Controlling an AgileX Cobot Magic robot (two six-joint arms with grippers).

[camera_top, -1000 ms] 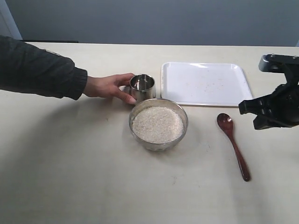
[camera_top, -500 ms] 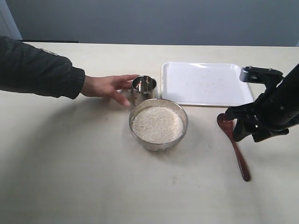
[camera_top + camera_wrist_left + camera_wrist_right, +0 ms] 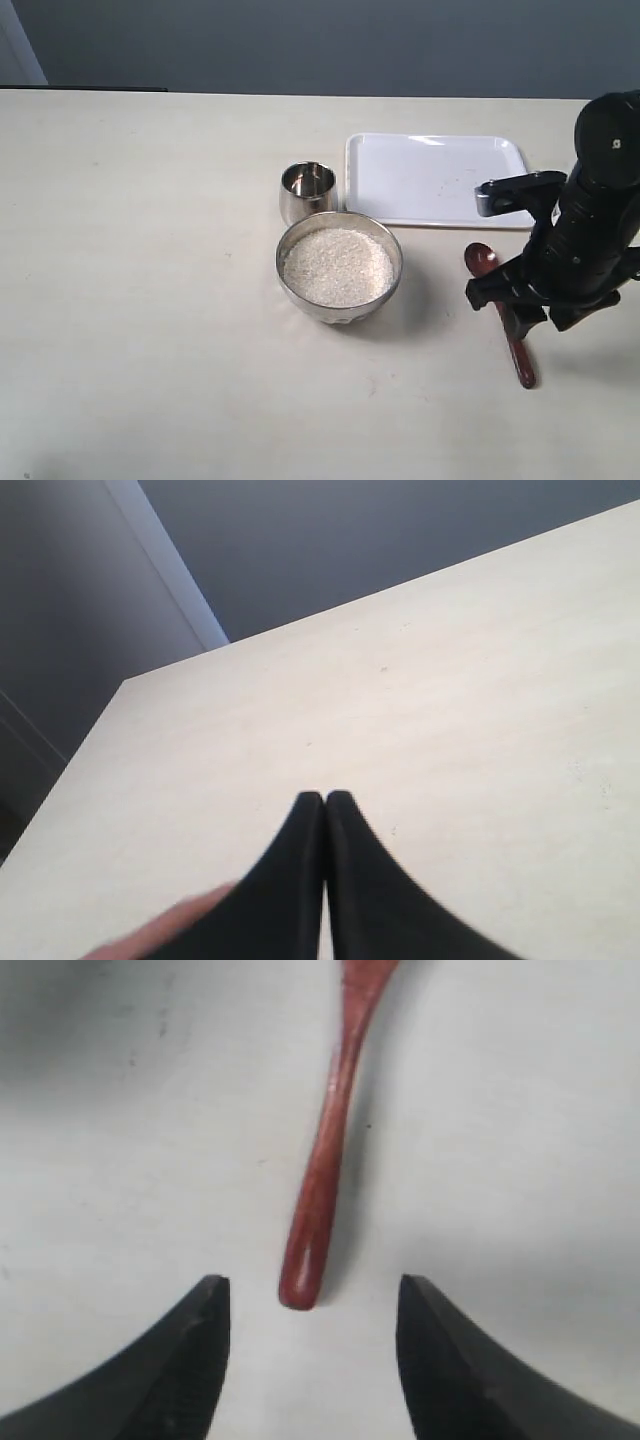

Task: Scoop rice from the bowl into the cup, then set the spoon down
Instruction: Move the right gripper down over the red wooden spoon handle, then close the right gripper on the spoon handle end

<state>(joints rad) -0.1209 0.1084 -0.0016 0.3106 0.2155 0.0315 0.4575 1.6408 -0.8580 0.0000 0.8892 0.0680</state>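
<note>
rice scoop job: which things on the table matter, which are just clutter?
In the job:
rice
bowl
cup
spoon
right pincer, open, its fingers either side of the spoon's handle end

Lying about:
white tray
left pincer, shut, away from everything

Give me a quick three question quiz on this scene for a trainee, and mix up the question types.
1. True or false: the right gripper is shut on the spoon.
2. The cup stands right beside: A the bowl, B the spoon, C the right gripper.
3. Fill in: the rice is in the ____.
Key: 1 false, the right gripper is open, one jaw on each side of the spoon's handle end; 2 A; 3 bowl.
</note>
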